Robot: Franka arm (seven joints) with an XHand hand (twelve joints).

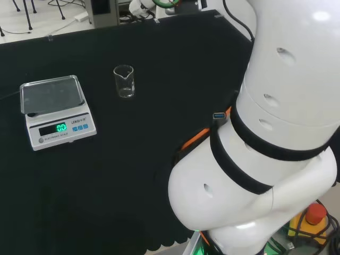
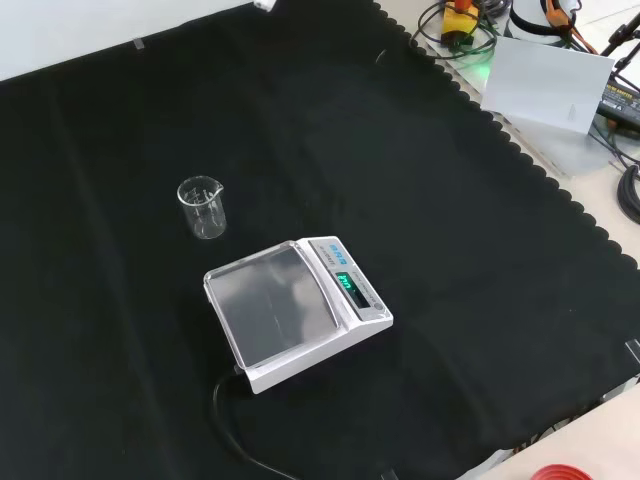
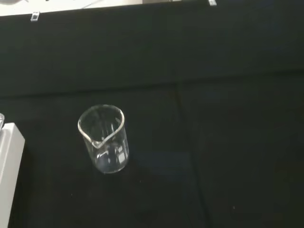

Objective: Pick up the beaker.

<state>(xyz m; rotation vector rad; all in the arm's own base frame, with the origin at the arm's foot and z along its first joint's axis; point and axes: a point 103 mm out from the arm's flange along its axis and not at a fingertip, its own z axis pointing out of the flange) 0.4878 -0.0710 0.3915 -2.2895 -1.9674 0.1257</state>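
A small clear glass beaker (image 1: 124, 81) stands upright and empty on the black cloth, to the right of the scale in the head view. In the front view the beaker (image 2: 203, 207) sits up and to the left of the scale. The wrist view looks down on the beaker (image 3: 103, 138) from some distance, spout toward the camera, with nothing touching it.
A white digital scale (image 1: 56, 111) with a clear pan cover rests on the cloth; in the front view the scale (image 2: 295, 309) has a black cable trailing toward the near edge. The arm's white links (image 1: 265, 149) stand at the head view's right. Cables and gear lie beyond the cloth's scalloped edge (image 2: 520, 150).
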